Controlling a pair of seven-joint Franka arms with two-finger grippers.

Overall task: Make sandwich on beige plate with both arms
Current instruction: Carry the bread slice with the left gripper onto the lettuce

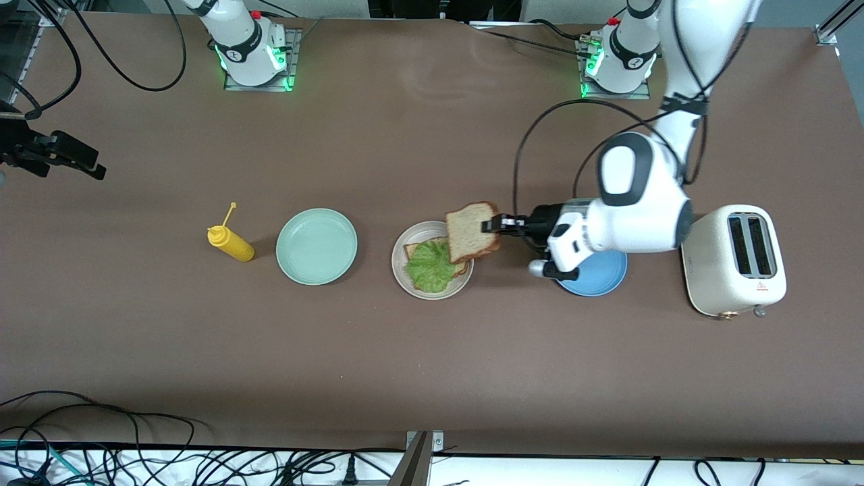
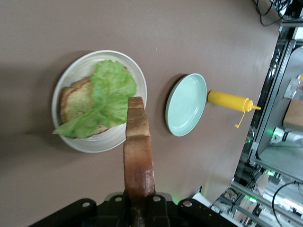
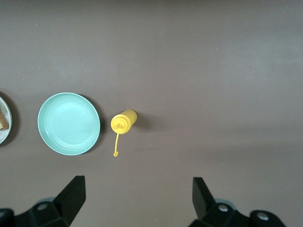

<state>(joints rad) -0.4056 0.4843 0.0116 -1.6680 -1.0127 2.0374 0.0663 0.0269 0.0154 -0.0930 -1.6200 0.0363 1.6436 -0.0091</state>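
Bottom bread slice (image 1: 413, 250): mostly under the lettuce leaf (image 1: 430, 267) — only crust edges and part of its face show.
Blue plate (image 1: 597, 278): partly covered by the left arm's wrist.
Left gripper (image 2: 138, 208): fingertips in view at the wrist view's edge.
Beige plate (image 3: 3, 137): a sliver only — cropped in the right wrist view.

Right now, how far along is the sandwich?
Done: the bottom slice lies on the beige plate with the lettuce on top. In hand: the left gripper holds the top slice over the plate's edge. Left: lower and release it onto the lettuce. The right gripper waits open above the table.
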